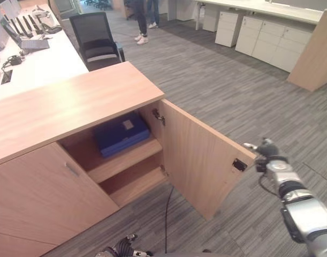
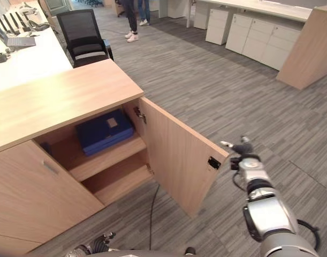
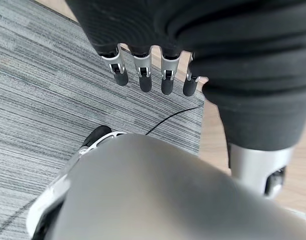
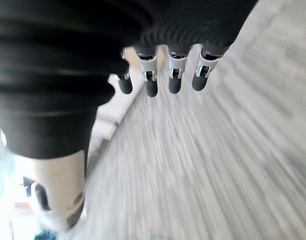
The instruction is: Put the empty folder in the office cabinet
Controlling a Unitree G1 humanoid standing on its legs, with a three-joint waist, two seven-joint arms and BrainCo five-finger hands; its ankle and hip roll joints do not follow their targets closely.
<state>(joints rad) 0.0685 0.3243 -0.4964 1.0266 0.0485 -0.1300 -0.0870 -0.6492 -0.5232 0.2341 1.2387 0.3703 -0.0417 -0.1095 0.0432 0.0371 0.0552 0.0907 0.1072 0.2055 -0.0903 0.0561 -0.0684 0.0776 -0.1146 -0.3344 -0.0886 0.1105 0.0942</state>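
A blue folder (image 1: 120,134) lies flat on the upper shelf inside the wooden office cabinet (image 1: 72,101). The cabinet's right door (image 1: 198,160) stands swung out wide. My right hand (image 1: 266,152) hovers just beyond that door's outer edge, near the latch, apart from it; in the right wrist view its fingers (image 4: 160,75) are straight and hold nothing. Low down in front of the cabinet is my left hand (image 1: 123,248), whose fingers (image 3: 142,75) hang straight over the grey carpet, also holding nothing.
A black office chair (image 1: 96,40) stands behind the cabinet beside a white desk (image 1: 40,61) with a laptop. A person's legs (image 1: 142,21) are at the far back. White drawer units (image 1: 270,37) and a wooden panel (image 1: 316,53) line the far right.
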